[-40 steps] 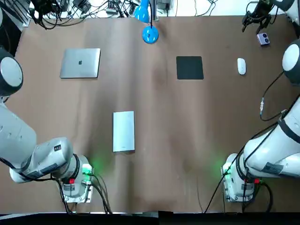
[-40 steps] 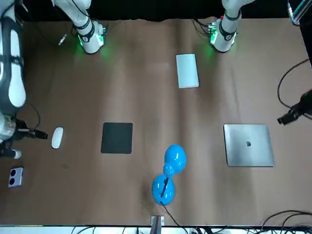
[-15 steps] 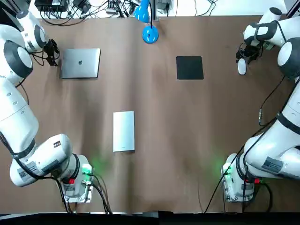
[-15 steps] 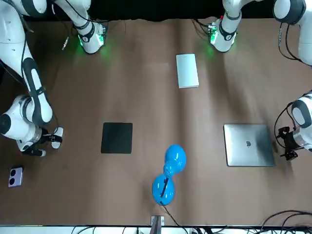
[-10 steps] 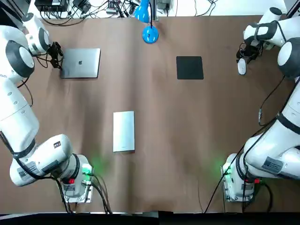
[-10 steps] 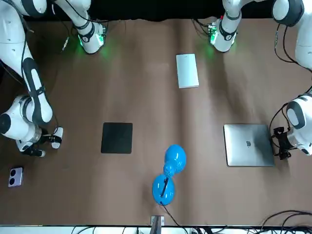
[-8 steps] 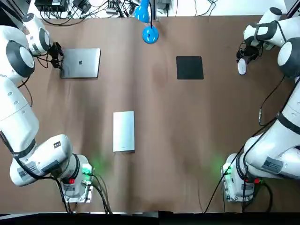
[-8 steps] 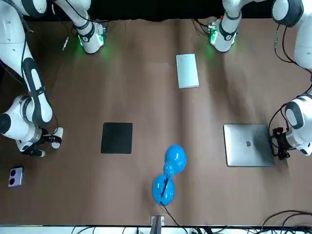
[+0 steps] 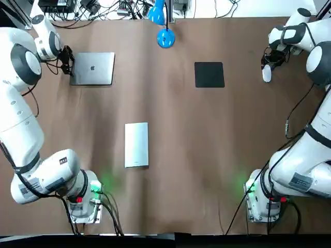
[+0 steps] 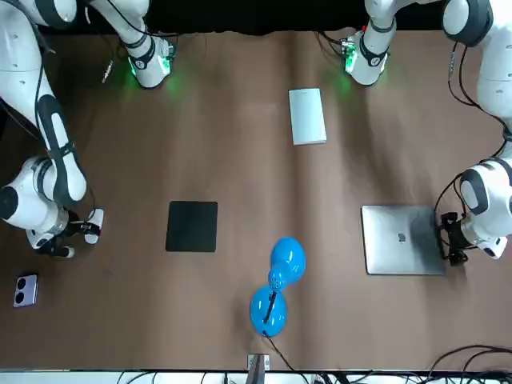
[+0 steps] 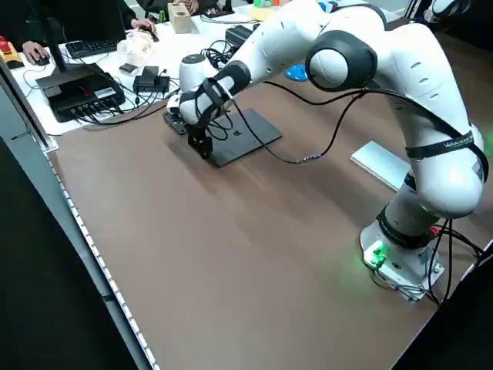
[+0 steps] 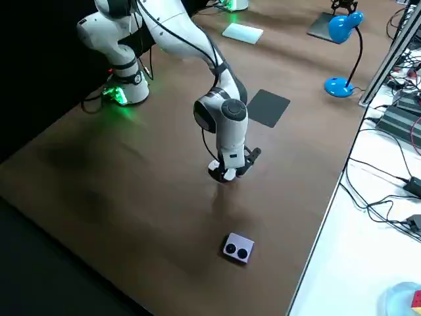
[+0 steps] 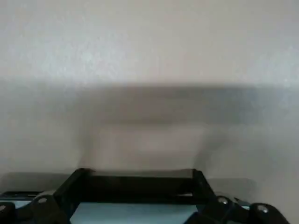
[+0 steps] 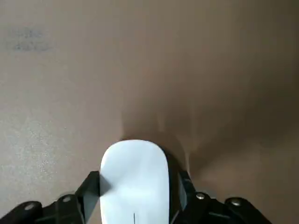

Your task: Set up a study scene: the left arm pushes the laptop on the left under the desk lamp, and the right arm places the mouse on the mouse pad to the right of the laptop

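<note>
Left hand sits against the laptop's left edge, grip unclear, lamp off right; right hand clamps the mouse.

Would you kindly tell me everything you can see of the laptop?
The laptop is a thin silver-grey slab, metal by its look, shut, with a dark logo at the middle of its lid. It lies flat on the brown table, on the robot's far left, well apart from the blue lamp. The left claw stands against its outer left edge; nothing lies on it.
</note>
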You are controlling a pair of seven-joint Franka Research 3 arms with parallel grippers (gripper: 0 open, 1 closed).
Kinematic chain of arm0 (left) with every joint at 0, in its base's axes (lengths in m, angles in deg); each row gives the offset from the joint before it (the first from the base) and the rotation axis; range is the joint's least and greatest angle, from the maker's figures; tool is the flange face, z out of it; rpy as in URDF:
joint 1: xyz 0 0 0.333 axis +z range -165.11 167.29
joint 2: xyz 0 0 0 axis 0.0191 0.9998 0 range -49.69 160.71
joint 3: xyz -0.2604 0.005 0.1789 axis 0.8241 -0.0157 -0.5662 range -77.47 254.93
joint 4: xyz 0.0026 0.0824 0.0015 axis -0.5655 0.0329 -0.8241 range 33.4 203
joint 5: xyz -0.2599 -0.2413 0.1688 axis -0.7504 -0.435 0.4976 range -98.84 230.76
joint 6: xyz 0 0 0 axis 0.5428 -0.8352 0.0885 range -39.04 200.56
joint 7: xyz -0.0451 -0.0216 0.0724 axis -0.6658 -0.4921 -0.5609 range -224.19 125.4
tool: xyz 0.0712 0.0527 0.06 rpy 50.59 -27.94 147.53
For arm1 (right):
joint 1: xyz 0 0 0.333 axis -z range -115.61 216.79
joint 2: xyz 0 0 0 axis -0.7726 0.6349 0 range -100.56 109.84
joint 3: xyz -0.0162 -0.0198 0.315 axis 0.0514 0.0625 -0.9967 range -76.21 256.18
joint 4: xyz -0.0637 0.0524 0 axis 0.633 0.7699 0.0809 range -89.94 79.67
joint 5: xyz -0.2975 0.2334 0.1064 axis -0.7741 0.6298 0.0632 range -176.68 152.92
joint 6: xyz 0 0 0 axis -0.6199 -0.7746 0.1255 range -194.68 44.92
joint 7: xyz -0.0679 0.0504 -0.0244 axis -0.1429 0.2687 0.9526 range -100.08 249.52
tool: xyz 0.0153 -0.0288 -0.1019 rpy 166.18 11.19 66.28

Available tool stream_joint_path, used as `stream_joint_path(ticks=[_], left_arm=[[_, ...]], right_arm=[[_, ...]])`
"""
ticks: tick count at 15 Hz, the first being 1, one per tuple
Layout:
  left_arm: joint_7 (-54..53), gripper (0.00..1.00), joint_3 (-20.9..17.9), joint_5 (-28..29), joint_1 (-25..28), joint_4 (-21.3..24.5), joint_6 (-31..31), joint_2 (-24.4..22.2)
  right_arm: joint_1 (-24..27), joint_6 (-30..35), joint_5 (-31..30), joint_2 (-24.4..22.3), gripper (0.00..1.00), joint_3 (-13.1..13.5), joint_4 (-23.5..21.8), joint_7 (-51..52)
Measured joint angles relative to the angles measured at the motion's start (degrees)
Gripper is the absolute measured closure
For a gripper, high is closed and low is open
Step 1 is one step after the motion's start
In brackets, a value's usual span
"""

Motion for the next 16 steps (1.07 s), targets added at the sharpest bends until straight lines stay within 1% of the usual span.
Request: stream_joint_path(ticks=[4, 5, 10, 11, 12, 16], left_arm=[[3.8, 0.0, 0.1, 0.1, -1.3, 1.3, 0.1, -0.3], [4.7, 0.0, 0.2, 0.1, -2.0, 1.9, 0.1, -0.4], [7.8, 0.0, 1.3, 0.1, -4.9, 4.5, 0.2, -0.9], [8.0, 0.0, 2.6, 0.1, -5.0, 5.8, 0.2, -1.6], [8.0, 0.0, 3.1, 0.1, -5.1, 6.5, 0.2, -2.0], [8.2, 0.0, 3.6, 0.1, -7.3, 9.0, 0.2, -3.8]], right_arm=[[0.0, 0.0, 0.0, 0.0, 0.3, 0.0, 0.0, 0.0], [0.0, 0.0, 0.0, 0.0, 0.36, 0.0, 0.0, 0.0], [0.0, -0.1, 0.0, 0.0, 0.37, 0.0, 0.0, 0.0], [0.0, -0.1, 0.0, 0.0, 0.37, 0.0, 0.0, 0.0], [0.0, -0.1, 0.0, 0.0, 0.37, -0.1, 0.0, 0.0], [-0.3, -0.2, 0.0, 0.0, 0.37, -0.6, 0.5, -0.1]])
